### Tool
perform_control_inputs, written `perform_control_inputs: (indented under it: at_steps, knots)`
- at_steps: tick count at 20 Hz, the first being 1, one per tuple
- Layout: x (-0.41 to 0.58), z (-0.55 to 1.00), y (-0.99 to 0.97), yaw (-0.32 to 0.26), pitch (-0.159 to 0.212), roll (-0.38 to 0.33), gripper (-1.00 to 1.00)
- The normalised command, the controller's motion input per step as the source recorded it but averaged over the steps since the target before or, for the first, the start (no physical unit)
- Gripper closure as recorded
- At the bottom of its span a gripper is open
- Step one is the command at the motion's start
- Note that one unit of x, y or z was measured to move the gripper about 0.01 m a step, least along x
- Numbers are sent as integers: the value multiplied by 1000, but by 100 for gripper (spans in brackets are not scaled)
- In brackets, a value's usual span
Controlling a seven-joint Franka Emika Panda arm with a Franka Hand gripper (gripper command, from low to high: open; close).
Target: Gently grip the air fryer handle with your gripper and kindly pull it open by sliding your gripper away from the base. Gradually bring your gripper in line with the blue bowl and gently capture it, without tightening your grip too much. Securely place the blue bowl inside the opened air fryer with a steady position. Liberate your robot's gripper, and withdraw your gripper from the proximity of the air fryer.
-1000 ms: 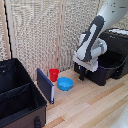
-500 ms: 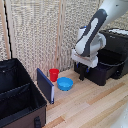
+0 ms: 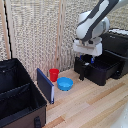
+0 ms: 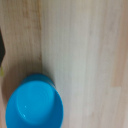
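Observation:
The black air fryer [image 3: 116, 46] stands at the exterior view's right with its drawer [image 3: 100, 69] pulled out toward the middle. The air fryer handle [image 3: 82, 76] is a short dark bar on the drawer's front. My gripper [image 3: 88, 61] hangs just above the drawer's front edge, pointing down; it looks open and holds nothing. The blue bowl [image 3: 65, 83] sits upright and empty on the wooden table, to the exterior view's left of the drawer and apart from the gripper. The wrist view looks straight down on the blue bowl [image 4: 35, 103]; no fingers show there.
A red cup [image 3: 54, 75] stands just behind the bowl. A flat dark-blue panel [image 3: 45, 85] leans against a black fabric case [image 3: 17, 95] at the exterior view's left. A slatted screen [image 3: 40, 30] backs the table. A dark edge [image 4: 1, 50] shows in the wrist view.
The arm has risen a little above the opened drawer and shifted slightly toward the exterior view's right. The drawer, bowl and cup have stayed in place.

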Motion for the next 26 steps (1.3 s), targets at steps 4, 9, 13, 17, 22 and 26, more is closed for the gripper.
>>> perform_control_inputs:
  at_steps: [4, 9, 13, 17, 22, 26]
  knots:
    - [-9, 406, 221, 52, 231, 142, -100]
    - [33, 131, 188, 102, 311, 185, -100]
    - [20, -11, 214, 166, 273, 235, -100]
    - [107, -98, 164, 205, 90, 274, -100]
    - [250, -230, 180, 206, -89, 231, -100]
    - [334, -363, 190, 171, -177, 226, -100]
